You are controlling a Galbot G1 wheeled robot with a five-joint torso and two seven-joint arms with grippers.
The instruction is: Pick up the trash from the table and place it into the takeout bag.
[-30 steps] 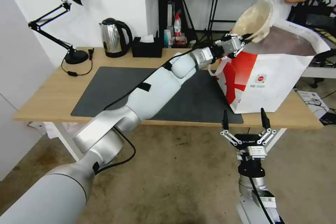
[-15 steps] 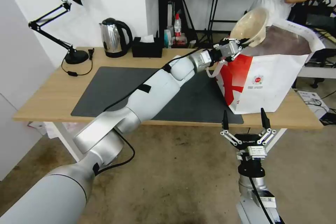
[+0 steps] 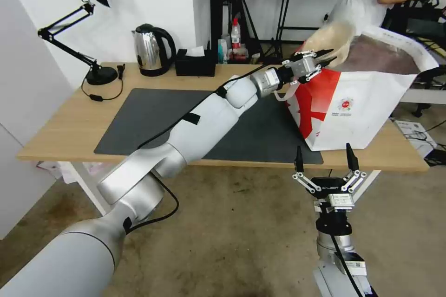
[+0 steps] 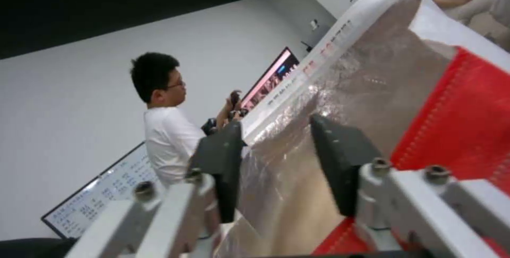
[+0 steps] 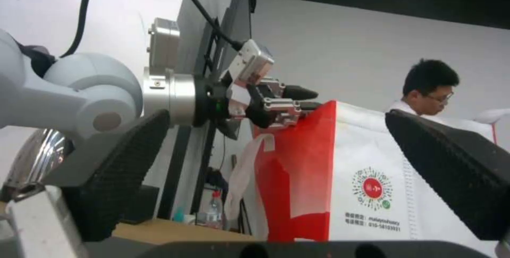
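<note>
1. The step in hand is dropping the round empty beige bowl into the large white takeout bag with the red panel (image 3: 367,106). The bowl is a blurred tan shape above the bag's left rim, just beyond the left tool (image 3: 320,58).
2. The left tool's fingers stand apart with nothing between them. The left wrist view looks through that gap onto the silver foil lining (image 4: 345,82), so I judge the bowl to be free of the grip.
3. To do this well, the tool should stay over the mouth, inside the rim line, so the bowl clears the red edge. It should then lift straight out and avoid snagging the white strap handle hanging on the bag's left side.
4. The bag stands upright at the right end of the light-wood bench (image 3: 69,125), with its mouth upward. Its long side runs left to right along the bench.
5. The bowl is round and has no long axis. Which way its open side faces cannot be told from the blur.
6. The right tool (image 3: 325,158) is parked below the bench's near edge, fingers spread and empty.
</note>
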